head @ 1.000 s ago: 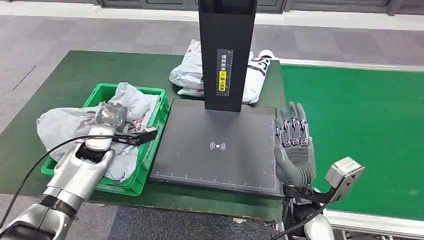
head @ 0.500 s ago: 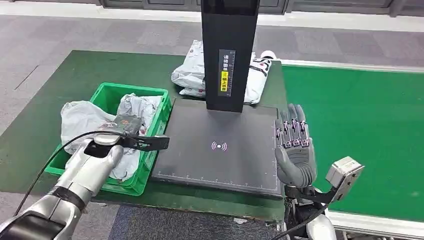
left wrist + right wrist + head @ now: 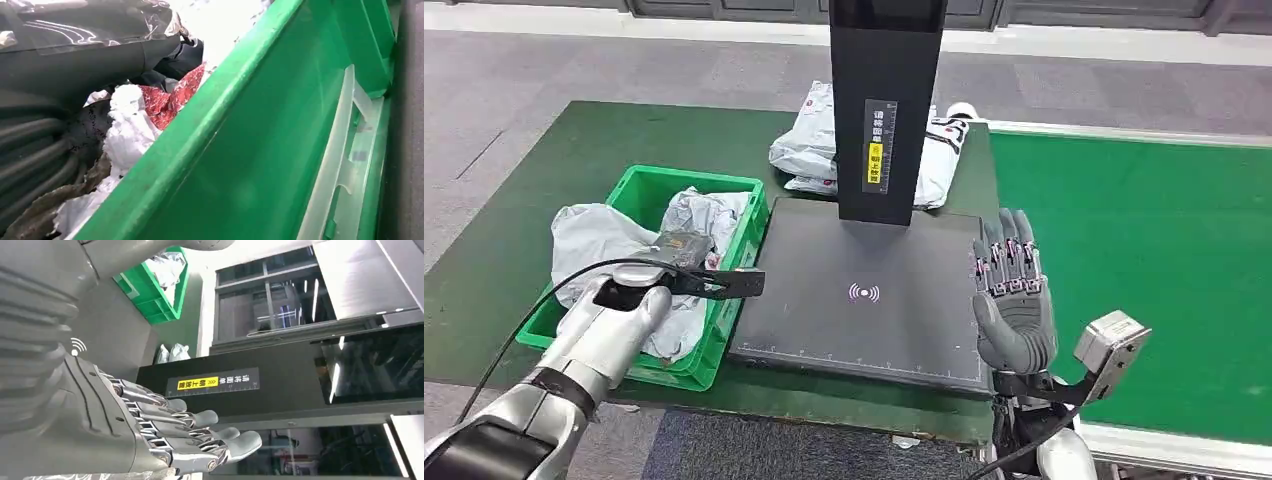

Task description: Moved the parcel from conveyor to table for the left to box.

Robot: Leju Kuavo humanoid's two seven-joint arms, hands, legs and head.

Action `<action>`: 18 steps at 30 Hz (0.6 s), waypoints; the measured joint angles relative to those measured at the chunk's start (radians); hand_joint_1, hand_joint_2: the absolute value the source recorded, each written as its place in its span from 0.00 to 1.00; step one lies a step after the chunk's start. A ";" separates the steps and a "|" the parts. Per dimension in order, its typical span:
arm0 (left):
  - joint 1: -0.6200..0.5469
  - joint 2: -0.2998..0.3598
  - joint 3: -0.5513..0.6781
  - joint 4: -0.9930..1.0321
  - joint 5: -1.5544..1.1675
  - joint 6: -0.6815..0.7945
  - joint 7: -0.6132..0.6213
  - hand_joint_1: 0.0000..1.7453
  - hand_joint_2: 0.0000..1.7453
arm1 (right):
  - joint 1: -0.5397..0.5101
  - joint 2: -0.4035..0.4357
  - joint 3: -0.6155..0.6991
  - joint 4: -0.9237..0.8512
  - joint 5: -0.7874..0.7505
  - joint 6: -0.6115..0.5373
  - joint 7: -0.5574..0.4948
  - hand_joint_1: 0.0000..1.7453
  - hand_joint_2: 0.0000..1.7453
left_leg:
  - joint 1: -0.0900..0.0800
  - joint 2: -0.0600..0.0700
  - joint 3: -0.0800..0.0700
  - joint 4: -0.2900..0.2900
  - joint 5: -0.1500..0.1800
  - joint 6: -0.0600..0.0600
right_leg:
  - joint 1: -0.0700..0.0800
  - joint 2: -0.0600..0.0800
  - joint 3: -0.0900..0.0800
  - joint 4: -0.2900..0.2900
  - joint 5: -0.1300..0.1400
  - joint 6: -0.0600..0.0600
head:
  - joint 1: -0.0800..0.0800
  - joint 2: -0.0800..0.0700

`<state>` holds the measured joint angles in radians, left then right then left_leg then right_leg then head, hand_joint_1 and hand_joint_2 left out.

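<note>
The head view is evenly and brightly lit from overhead; shadows on the green worktop [image 3: 544, 170] are soft and faint. Focus is sharp across the frame. In the left wrist view, white plastic [image 3: 220, 20] at the top centre is overexposed, and the green bin wall [image 3: 260, 150] is soft from closeness. The right wrist view shows reflected ceiling lights on dark glass at the right.

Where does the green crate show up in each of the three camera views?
Head view: green crate at left, beside the black scanner plate.
Left wrist view: its wall crosses the middle, close up.
Right wrist view: small, near the top.
Shared landmark: the scanner plate.
</note>
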<state>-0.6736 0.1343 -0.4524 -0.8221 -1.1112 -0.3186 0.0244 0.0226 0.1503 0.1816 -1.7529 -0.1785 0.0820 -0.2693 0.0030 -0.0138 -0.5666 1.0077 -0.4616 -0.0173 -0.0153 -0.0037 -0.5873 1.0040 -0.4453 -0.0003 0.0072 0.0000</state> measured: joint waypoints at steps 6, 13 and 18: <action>-0.001 -0.002 -0.001 0.004 0.002 0.002 0.003 0.00 0.00 | 0.000 0.000 0.000 0.000 0.000 -0.001 0.000 0.00 1.00 | 0.000 0.000 0.000 0.000 0.000 0.000 | 0.000 -0.001 0.000 0.000 0.000 0.000 | 0.000 0.000; -0.001 -0.011 -0.001 0.005 0.014 0.051 0.065 0.00 0.00 | 0.000 0.000 0.000 -0.001 0.002 -0.019 0.004 0.00 1.00 | 0.000 0.000 0.000 0.000 0.000 0.001 | 0.000 -0.001 0.001 0.000 0.000 0.000 | 0.000 0.000; -0.003 -0.014 -0.001 0.006 0.003 0.077 0.098 0.00 0.00 | 0.000 0.000 0.000 -0.003 0.002 -0.019 0.006 0.00 1.00 | 0.000 -0.002 0.000 0.000 0.001 0.001 | 0.000 -0.003 0.001 0.000 0.000 0.000 | 0.000 0.000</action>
<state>-0.6770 0.1198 -0.4532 -0.8164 -1.1078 -0.2418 0.1220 0.0229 0.1503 0.1816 -1.7559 -0.1766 0.0626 -0.2636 0.0030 -0.0161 -0.5663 1.0078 -0.4611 -0.0166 -0.0153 -0.0063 -0.5865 1.0039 -0.4453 -0.0002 0.0072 0.0000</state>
